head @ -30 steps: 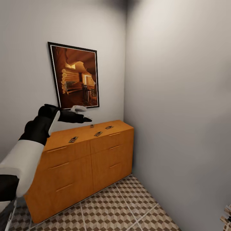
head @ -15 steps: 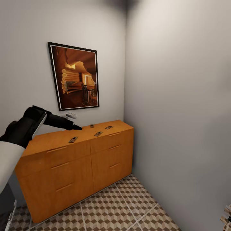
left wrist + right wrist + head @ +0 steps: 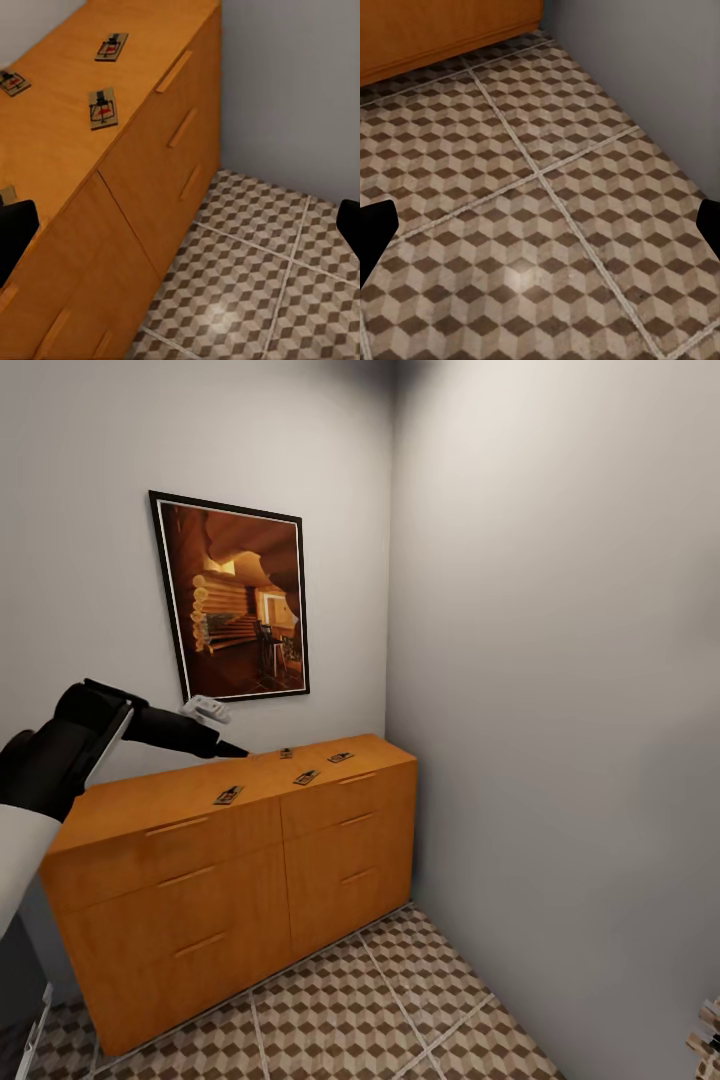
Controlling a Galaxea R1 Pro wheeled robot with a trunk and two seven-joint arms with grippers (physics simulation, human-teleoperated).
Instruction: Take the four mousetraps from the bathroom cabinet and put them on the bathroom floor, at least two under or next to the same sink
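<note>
Several mousetraps lie flat on top of the orange-brown cabinet against the back wall: one near its front edge, one at the middle and two toward the right end. My left gripper hovers high in front of the cabinet, open and empty. The left wrist view has my left gripper looking down on three mousetraps and the drawer fronts. My right gripper hangs open over the cube-patterned bathroom floor.
A framed picture hangs above the cabinet. A grey side wall closes the corner at the cabinet's right end. Tiled floor stretches in front of the drawers. A pale striped object shows at the lower right corner.
My left arm has drawn back to the left and lowered, but its gripper is still high in front of the cabinet. The mousetraps have not moved.
</note>
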